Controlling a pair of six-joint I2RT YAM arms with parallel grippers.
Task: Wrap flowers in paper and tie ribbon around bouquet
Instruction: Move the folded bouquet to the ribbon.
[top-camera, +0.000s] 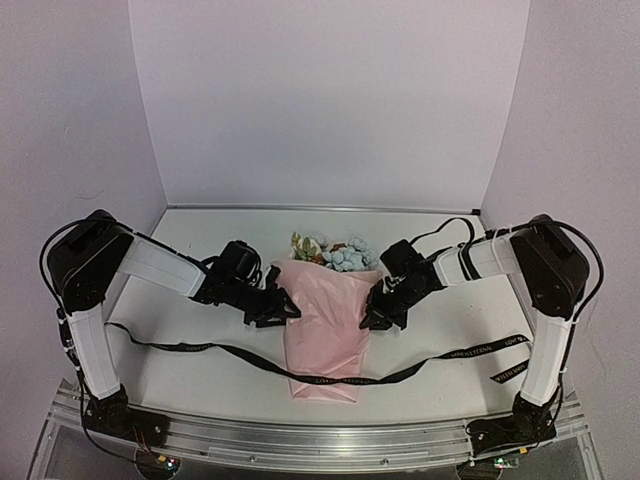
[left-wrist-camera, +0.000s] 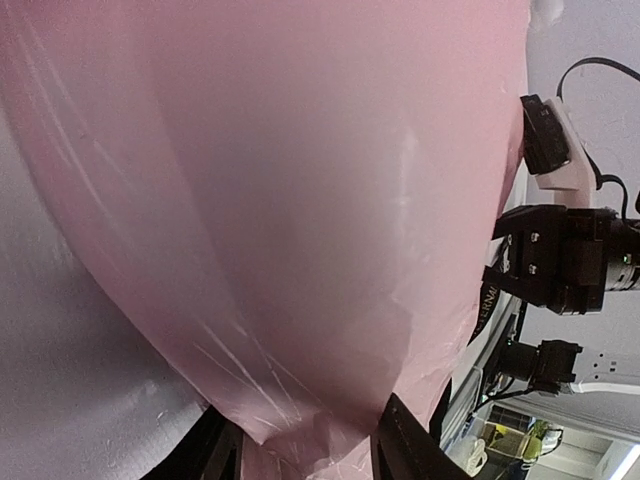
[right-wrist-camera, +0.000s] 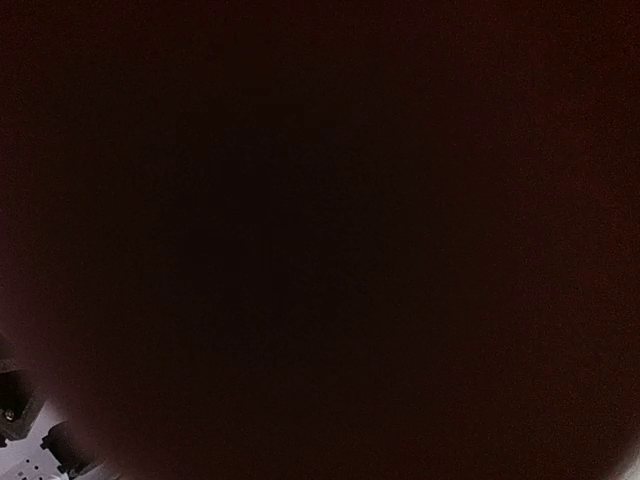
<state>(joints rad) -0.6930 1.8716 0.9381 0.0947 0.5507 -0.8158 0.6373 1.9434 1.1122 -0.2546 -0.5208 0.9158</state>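
The wrapping is looking all but done and the tying not yet begun: the paper (top-camera: 325, 335) is lying as a cone around the flowers (top-camera: 340, 255), blooms poking from its far end, with the ribbon (top-camera: 200, 348) trailing untied across its near end. The left tool (top-camera: 283, 308) is standing half open around a fold at the paper's left edge, grip uncertain, and the right tool (top-camera: 377, 312) is sitting closed at its right edge, its catch hidden. Next, each is probably needing a ribbon end beside the paper.
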